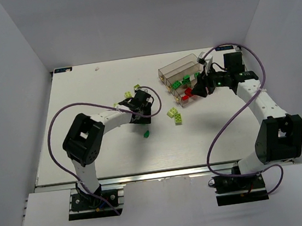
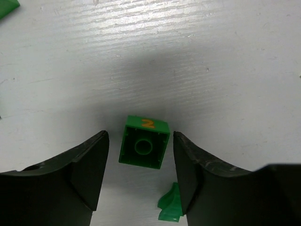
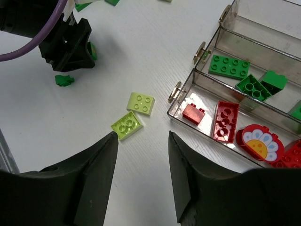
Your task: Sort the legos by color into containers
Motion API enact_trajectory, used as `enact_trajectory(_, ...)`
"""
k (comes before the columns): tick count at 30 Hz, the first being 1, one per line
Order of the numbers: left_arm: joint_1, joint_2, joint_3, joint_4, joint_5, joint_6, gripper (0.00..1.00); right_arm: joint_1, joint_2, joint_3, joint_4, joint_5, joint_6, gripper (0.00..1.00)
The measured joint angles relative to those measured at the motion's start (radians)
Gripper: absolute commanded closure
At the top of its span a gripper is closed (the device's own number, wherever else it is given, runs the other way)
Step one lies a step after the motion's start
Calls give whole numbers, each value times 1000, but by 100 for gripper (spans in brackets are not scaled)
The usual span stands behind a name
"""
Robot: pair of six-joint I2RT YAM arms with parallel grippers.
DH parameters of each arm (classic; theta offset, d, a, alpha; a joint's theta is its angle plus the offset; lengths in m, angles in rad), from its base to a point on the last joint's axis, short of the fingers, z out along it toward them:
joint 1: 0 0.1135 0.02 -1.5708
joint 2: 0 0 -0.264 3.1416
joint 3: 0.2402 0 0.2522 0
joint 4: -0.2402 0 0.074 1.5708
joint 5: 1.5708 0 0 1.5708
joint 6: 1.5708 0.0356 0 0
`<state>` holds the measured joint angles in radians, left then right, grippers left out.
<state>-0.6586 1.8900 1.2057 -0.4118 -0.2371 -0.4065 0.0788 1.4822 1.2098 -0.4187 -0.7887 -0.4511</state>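
Note:
My left gripper (image 1: pixel 139 106) is open, low over the table left of centre. In the left wrist view its jaws (image 2: pixel 140 136) straddle a dark green lego (image 2: pixel 143 143) marked with an orange 2, standing upside down and touching neither finger. A small green piece (image 2: pixel 170 205) lies by the right finger. My right gripper (image 1: pixel 199 86) is open and empty (image 3: pixel 142 136) over bare table beside the clear containers (image 1: pixel 176 68). Two pale yellow-green legos (image 3: pixel 140 103) (image 3: pixel 126 125) lie just ahead of it. The near bin holds red legos (image 3: pixel 225 121), the middle one green legos (image 3: pixel 229 66).
A red flower-faced piece (image 3: pixel 257 141) lies in the red bin. A loose dark green piece (image 1: pixel 147 134) sits near my left gripper. A yellow-green brick (image 1: pixel 128 95) and a green one (image 1: pixel 136 87) lie behind the left gripper. White walls enclose the table.

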Motion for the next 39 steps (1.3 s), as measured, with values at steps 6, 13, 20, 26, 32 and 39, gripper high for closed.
enact_trajectory(6,0,2,3,0,-6,-8,65,0,-8,-44,6,0,5,48)
enact_trajectory(13,0,-4,27,10,-14,-21,80,0,-46,-73,25,1,27,53)
enact_trajectory(20,0,-18,143,116,63,-55,99,0,-86,-112,71,5,90,100)
enact_trajectory(26,0,119,461,218,192,-95,100,0,-99,-125,93,10,124,100)
enact_trajectory(32,0,366,761,264,277,-109,100,-2,-132,-145,106,23,142,100)
enact_trajectory(39,0,537,882,279,300,-120,92,-15,-135,-146,109,23,166,100)
